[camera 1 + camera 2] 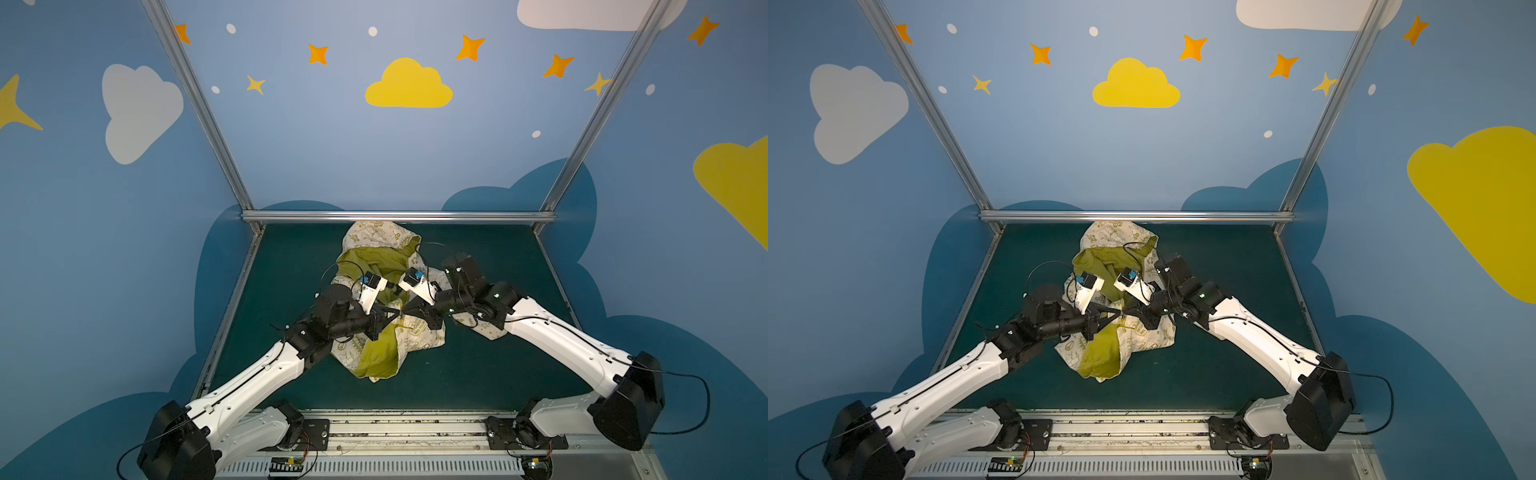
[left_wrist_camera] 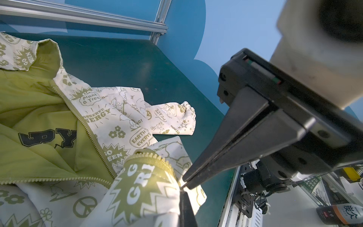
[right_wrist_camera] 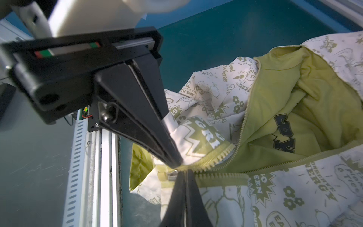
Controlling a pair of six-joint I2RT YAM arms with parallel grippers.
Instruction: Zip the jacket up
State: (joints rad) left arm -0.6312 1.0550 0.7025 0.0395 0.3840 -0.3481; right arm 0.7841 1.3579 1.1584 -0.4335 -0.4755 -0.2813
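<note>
Lying on the dark green counter (image 1: 478, 365), the jacket (image 1: 376, 353) was a bit bunched up. Its long way ran from the robot's side to the back. Its hood (image 1: 380, 239) pointed away, past both tools, right up by the metal rail (image 1: 399, 216). Its bottom edge lay on the near side of the tools. The front was open and faced up, so the yellow-green inside showed, with big dark letters (image 2: 47, 137) on it. One sleeve (image 2: 172, 118) lay flat out on the right tool's side, under the right arm.

The left tool (image 3: 176, 162) was closed tight and pinched a bit of the jacket's cream cloth just beside the zipper (image 3: 214, 159). The right tool (image 3: 185, 174) was closed too, tip to tip with the left tool. Its tips sat on the zipper's low end, just beside the little metal slider (image 3: 171, 175). I could not tell if it pinched anything there. From the tools, the two rows of zipper teeth went apart like a V toward the hood. In both top views the two tools met over the middle of the jacket.
</note>
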